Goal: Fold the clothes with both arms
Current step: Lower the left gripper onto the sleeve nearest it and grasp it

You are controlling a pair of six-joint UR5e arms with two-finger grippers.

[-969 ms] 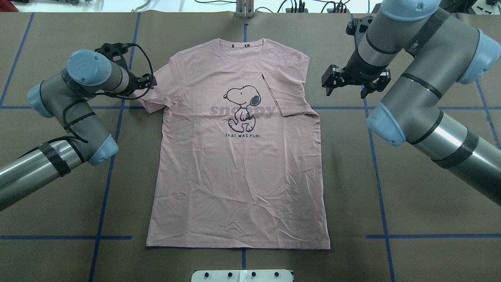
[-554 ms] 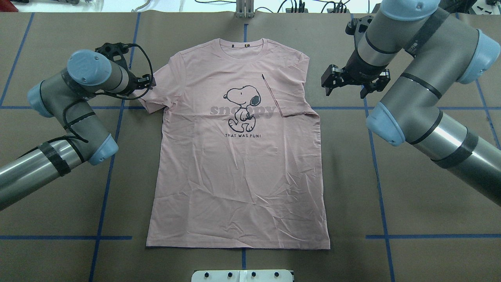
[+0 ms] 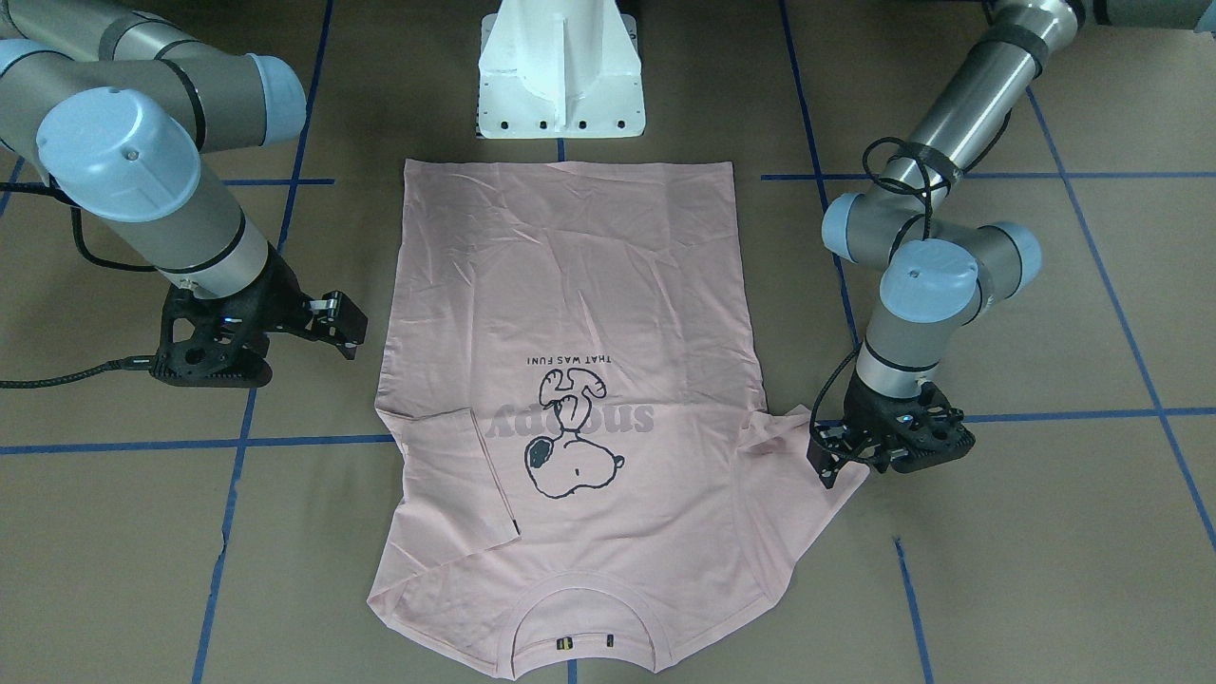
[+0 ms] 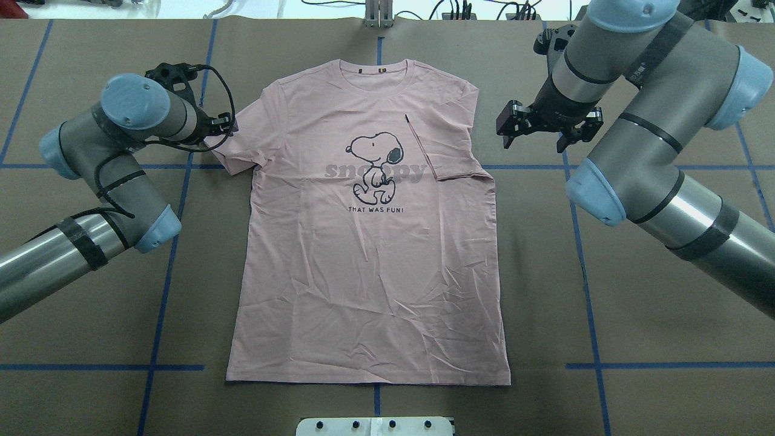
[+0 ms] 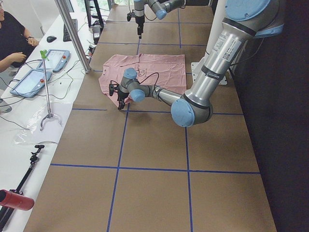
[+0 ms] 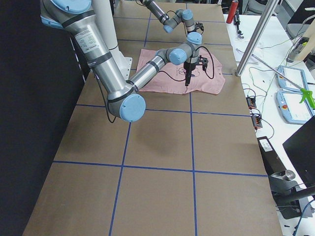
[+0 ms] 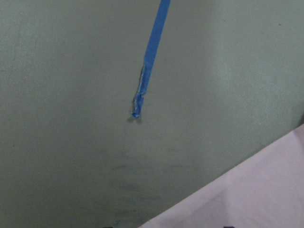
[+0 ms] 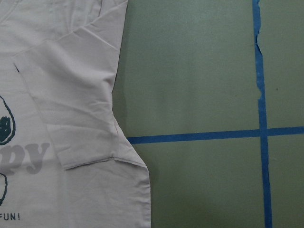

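The pale pink T-shirt lies flat and front up on the brown table, collar at the far side; it also shows in the front-facing view. The sleeve on my right side is folded in over the chest. The other sleeve is spread out. My left gripper is low at that sleeve's outer edge and is still mostly open, closing on the cloth, which bunches toward it. My right gripper hangs open and empty above bare table just right of the shirt.
The white pedestal base stands at the shirt's hem side. Blue tape lines cross the table. A side bench with tablets, cables and a seated person runs along the far edge.
My left arm has shifted slightly outward and away. The right gripper has barely moved.
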